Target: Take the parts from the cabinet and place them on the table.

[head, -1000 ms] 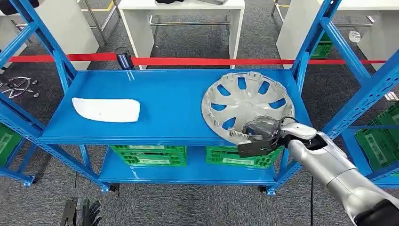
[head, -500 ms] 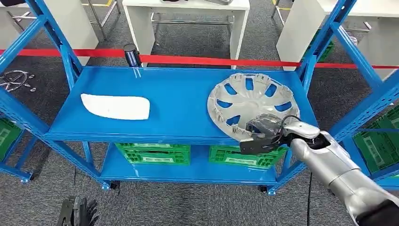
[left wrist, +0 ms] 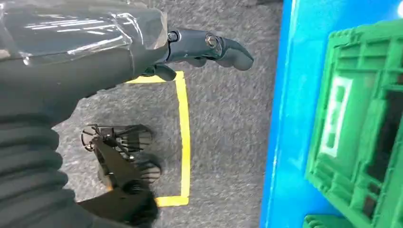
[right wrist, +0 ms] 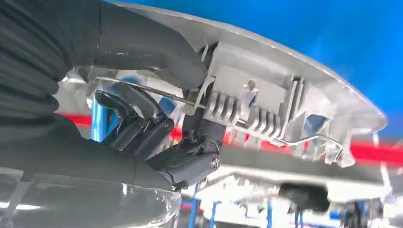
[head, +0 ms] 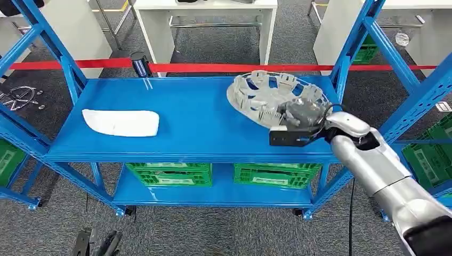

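Observation:
A silver wheel cover (head: pixel 266 95) hangs tilted above the right side of the blue shelf (head: pixel 197 128), its near edge lifted. My right hand (head: pixel 299 118) grips its near rim; in the right wrist view the thumb (right wrist: pixel 142 47) lies on the cover's face (right wrist: pixel 294 90) and the dark fingers (right wrist: pixel 157 128) curl under the ribbed rim. A white flat part (head: pixel 121 122) lies on the shelf's left side. My left hand (left wrist: pixel 190 47) hangs low beside the rack with its fingers extended and nothing in it, also at the head view's bottom edge (head: pixel 98 244).
Blue rack uprights (head: pixel 349 53) frame the shelf on both sides. Green crates (head: pixel 170 175) stand on the lower shelf. A red barrier tape (head: pixel 213 68) runs behind the rack, with white tables (head: pixel 205 5) beyond. Another rack with green crates (head: pixel 432 160) stands at right.
My right hand has raised the wheel cover off the shelf and tilted it, near edge up. The camera shifted slightly. The white part has not moved.

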`<state>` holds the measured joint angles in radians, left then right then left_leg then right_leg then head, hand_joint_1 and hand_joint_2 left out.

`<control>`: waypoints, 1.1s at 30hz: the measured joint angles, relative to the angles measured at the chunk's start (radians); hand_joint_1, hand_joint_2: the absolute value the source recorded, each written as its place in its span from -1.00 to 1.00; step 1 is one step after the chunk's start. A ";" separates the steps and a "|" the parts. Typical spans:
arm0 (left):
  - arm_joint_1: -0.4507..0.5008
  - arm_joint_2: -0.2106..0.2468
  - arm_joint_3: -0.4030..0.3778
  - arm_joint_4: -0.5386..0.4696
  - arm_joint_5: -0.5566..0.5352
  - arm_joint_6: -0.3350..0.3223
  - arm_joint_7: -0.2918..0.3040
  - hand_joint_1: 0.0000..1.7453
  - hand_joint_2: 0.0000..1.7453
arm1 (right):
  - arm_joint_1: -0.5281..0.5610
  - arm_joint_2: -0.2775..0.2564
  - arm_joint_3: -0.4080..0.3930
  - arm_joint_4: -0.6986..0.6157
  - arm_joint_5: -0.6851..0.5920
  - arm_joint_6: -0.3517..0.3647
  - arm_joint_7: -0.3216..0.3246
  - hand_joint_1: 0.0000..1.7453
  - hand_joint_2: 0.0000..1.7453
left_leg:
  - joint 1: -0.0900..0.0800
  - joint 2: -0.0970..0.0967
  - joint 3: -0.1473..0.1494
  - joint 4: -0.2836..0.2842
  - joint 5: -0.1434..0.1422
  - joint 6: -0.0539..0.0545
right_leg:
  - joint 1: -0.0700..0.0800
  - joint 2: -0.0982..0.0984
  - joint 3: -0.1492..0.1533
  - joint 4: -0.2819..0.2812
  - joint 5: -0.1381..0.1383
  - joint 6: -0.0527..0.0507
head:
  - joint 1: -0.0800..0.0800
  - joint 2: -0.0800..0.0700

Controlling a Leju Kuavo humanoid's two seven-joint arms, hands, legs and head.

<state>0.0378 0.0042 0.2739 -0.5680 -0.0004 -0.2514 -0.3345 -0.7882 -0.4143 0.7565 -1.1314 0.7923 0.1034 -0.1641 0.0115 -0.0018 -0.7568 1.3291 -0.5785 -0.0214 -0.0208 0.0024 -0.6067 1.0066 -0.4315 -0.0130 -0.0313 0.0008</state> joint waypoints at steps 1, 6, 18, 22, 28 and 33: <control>0.003 -0.002 0.000 0.000 0.000 0.000 0.000 -1.00 1.00 | -0.004 0.001 -0.012 -0.010 0.002 -0.001 0.004 1.00 1.00 | 0.000 0.000 0.003 -0.012 0.018 0.001 | 0.000 0.000 0.000 0.000 0.000 0.000 | 0.000 0.000; 0.004 0.002 -0.001 0.000 0.000 -0.006 0.000 -1.00 1.00 | -0.042 0.003 -0.090 -0.076 0.021 -0.012 0.021 0.96 1.00 | -0.010 0.000 0.154 -0.323 0.144 0.029 | 0.012 0.003 -0.005 0.001 0.000 0.006 | 0.001 0.000; 0.006 -0.005 0.000 -0.004 -0.002 -0.009 0.002 -1.00 1.00 | -0.038 0.007 -0.176 -0.147 0.035 -0.021 0.028 0.98 1.00 | -0.007 -0.007 0.166 -0.345 0.159 0.053 | -0.002 -0.002 -0.096 0.178 -0.054 0.048 | 0.004 0.000; 0.010 -0.005 0.000 -0.008 -0.011 -0.014 0.005 -1.00 1.00 | -0.033 0.012 -0.213 -0.175 0.034 -0.027 0.029 0.98 1.00 | -0.013 -0.007 0.155 -0.326 0.145 0.033 | 0.001 0.000 -0.008 0.005 -0.003 0.034 | 0.004 0.000; 0.024 -0.005 0.000 -0.022 -0.013 -0.018 0.025 -1.00 1.00 | -0.019 0.032 -0.260 -0.210 0.032 -0.028 0.030 0.98 1.00 | -0.003 -0.003 0.081 -0.170 0.054 0.006 | -0.005 0.004 -0.003 0.003 -0.005 0.005 | 0.002 0.000; 0.035 -0.009 -0.001 -0.032 -0.019 -0.011 0.037 -1.00 1.00 | 0.014 0.056 -0.302 -0.226 -0.041 -0.024 0.021 0.98 1.00 | -0.001 -0.003 0.027 -0.098 0.081 0.012 | 0.003 0.008 0.001 0.004 -0.008 0.002 | 0.001 0.000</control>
<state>0.0730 -0.0050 0.2731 -0.6000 -0.0198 -0.2628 -0.2979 -0.7739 -0.3586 0.4548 -1.3576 0.7513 0.0797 -0.1426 0.0105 -0.0051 -0.7297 1.2310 -0.4980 -0.0098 -0.0178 0.0107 -0.6053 1.0105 -0.4399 -0.0114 -0.0301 0.0008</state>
